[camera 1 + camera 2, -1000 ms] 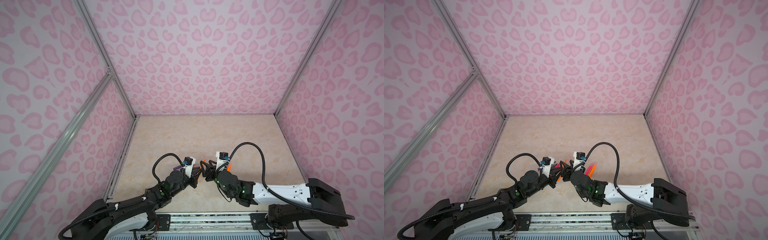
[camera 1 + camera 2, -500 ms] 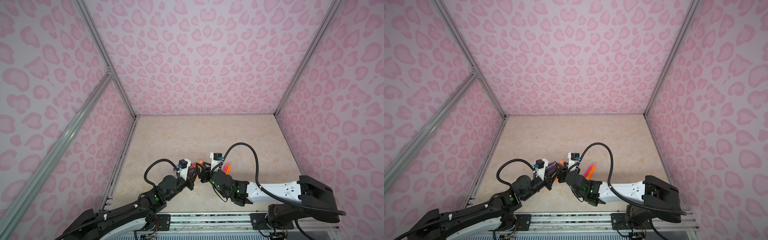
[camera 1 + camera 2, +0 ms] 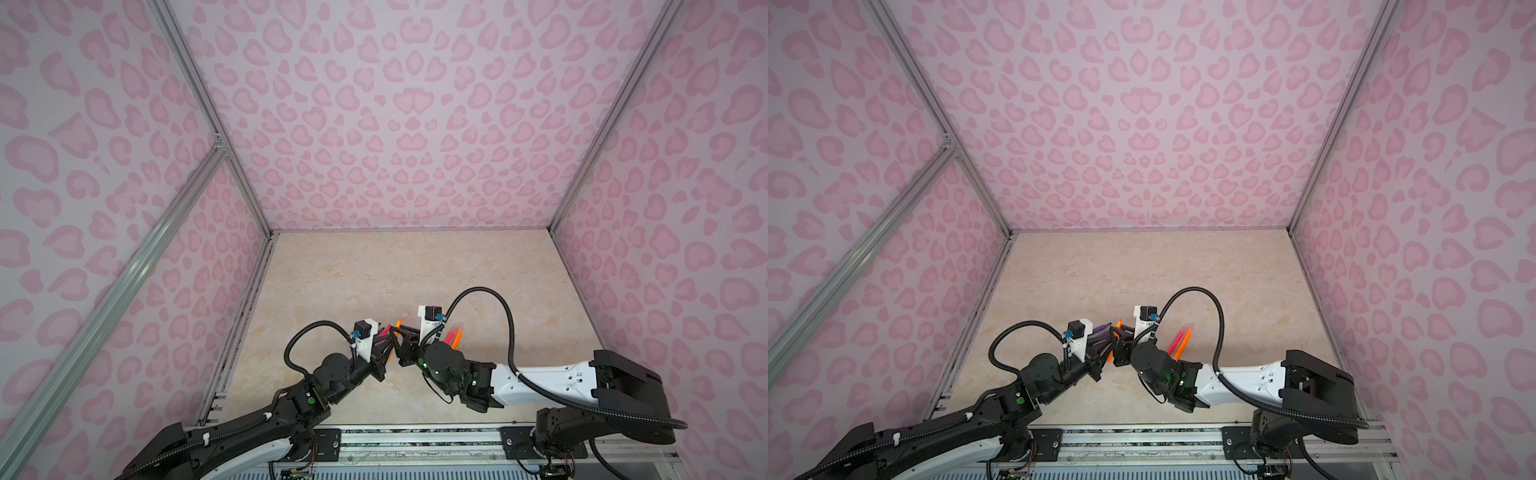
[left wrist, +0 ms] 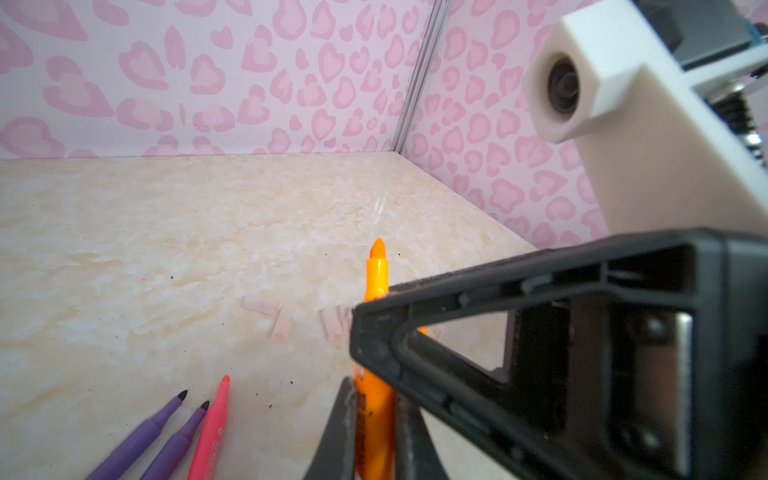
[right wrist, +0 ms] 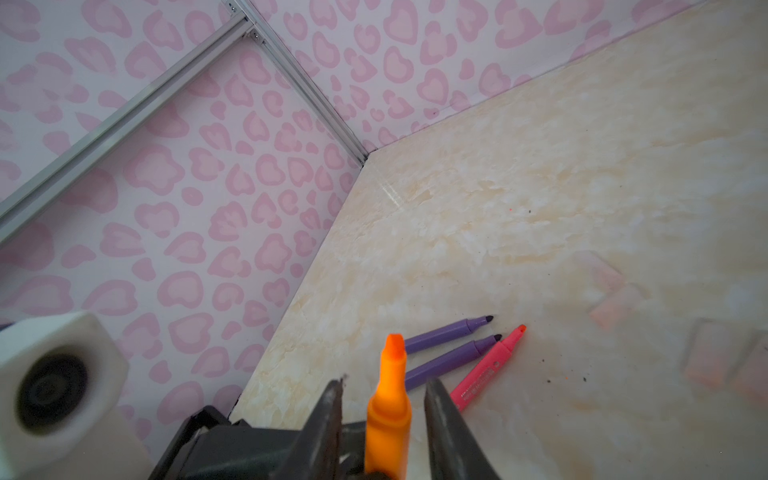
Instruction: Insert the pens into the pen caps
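Over beige tabletop [image 4: 166, 232], orange pen [image 4: 376, 419] in left tool [image 4: 374, 399] (right tool [image 5: 385, 382] astride)

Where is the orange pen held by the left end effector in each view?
Top view: orange pen, centre foreground.
Top view: pen, likewise.
Left wrist: pen, clamped in left end effector.
Right wrist: pen, inside open right end effector.
Shared landmark: pink pen lying nearby.

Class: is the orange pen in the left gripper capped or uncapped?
Uncapped. The orange pen shows a bare pointed tip in both wrist views; the clear pen caps lie loose on the table.
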You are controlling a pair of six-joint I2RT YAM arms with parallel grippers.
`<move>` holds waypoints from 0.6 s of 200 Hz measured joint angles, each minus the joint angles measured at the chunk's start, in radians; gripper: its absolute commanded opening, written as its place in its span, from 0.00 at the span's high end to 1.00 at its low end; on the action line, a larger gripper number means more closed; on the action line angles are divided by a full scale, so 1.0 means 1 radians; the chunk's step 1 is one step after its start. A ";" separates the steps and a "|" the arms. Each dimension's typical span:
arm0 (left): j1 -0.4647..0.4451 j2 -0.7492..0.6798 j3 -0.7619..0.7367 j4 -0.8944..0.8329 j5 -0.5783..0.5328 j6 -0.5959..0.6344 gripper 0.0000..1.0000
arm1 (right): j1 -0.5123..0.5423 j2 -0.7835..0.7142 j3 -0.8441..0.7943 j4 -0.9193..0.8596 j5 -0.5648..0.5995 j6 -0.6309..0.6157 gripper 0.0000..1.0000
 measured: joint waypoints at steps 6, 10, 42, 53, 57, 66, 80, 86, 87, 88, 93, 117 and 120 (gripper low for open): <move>0.000 -0.001 -0.001 -0.002 0.000 0.000 0.97 | 0.000 0.004 0.001 0.002 -0.001 0.004 0.67; 0.000 -0.002 -0.001 -0.003 0.000 0.000 0.97 | 0.000 0.006 0.002 0.003 -0.002 0.006 0.68; 0.000 -0.003 -0.003 -0.007 -0.003 0.000 0.97 | 0.000 0.013 0.003 0.014 -0.014 0.014 0.75; 0.000 -0.005 -0.003 -0.006 -0.004 0.000 0.97 | 0.000 0.013 0.003 0.017 -0.014 0.014 0.78; 0.000 -0.006 -0.003 -0.006 -0.005 0.000 0.97 | 0.000 0.013 0.003 0.017 -0.013 0.015 0.79; 0.000 -0.006 -0.003 -0.006 -0.005 0.000 0.97 | -0.001 0.013 0.003 0.017 -0.008 0.015 0.81; 0.000 -0.007 -0.003 -0.006 -0.005 0.000 0.96 | 0.000 0.013 0.003 0.016 -0.005 0.014 0.84; 0.000 -0.008 -0.003 -0.006 -0.005 0.000 0.94 | 0.000 0.013 0.003 0.016 -0.004 0.014 0.85; 0.000 -0.008 -0.003 -0.006 -0.005 0.000 0.94 | 0.000 0.013 0.003 0.016 -0.004 0.015 0.85; 0.000 -0.008 -0.003 -0.006 -0.005 0.000 0.94 | 0.000 0.013 0.003 0.016 -0.004 0.015 0.85; 0.000 -0.010 -0.003 -0.007 -0.005 0.000 0.92 | 0.000 0.013 0.003 0.017 -0.003 0.014 0.86; 0.000 -0.014 -0.004 -0.008 -0.004 0.001 0.84 | 0.000 0.012 0.002 0.018 0.000 0.014 0.88; 0.000 -0.014 -0.004 -0.008 -0.004 0.001 0.83 | 0.000 0.011 0.002 0.018 0.000 0.014 0.89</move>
